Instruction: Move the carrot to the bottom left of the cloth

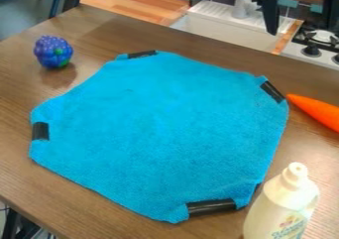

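Camera view: pincer (301,26) hangs w/ fingers spread, nothing btwn, prob. ready to grasp. Carrot (319,114) below it on table (39,193), just beside cloth (159,134), so needs lift. Black strips (212,207), below & left of pincer, presumably pin cloth flat vs. dragging.

Plain bright blue cloth (162,134), orange carrot (317,112), brown wood-grain table (73,196), creamy-white bottle (278,210).
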Tool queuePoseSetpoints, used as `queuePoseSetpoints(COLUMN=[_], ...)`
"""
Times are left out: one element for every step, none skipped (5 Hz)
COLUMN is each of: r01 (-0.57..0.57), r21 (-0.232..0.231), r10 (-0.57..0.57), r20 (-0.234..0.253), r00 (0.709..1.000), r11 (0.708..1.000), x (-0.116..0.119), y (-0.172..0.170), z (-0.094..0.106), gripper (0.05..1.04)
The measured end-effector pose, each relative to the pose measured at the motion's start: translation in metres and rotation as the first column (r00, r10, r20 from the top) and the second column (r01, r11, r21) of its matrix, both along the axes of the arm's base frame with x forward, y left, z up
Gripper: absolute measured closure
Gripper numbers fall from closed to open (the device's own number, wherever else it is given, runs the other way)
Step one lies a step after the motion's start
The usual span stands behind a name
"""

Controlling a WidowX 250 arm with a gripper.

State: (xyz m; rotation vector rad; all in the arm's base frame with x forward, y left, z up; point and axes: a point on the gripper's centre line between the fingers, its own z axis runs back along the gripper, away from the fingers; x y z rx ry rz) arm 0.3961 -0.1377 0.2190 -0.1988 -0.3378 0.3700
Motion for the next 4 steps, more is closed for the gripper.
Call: queuePoseSetpoints(r01=[-0.008,-0.090,-0.262,-0.467], r21=[0.011,-0.010,-0.079,-0.111], r10=[0.009,0.088,0.244,0.437], r20=[-0.042,-0.130,-0.185,-0.217], r00=[0.999,0.988,0.952,0.873], r11=[1.000,0.996,0.962,0.877], x=[0.002,0.003,0.011,0.018], y=[-0.001,-0.016,-0.034,-0.037], z=[-0.016,-0.031,-0.030,-0.034], gripper=[0.083,0.083,0.083,0.083])
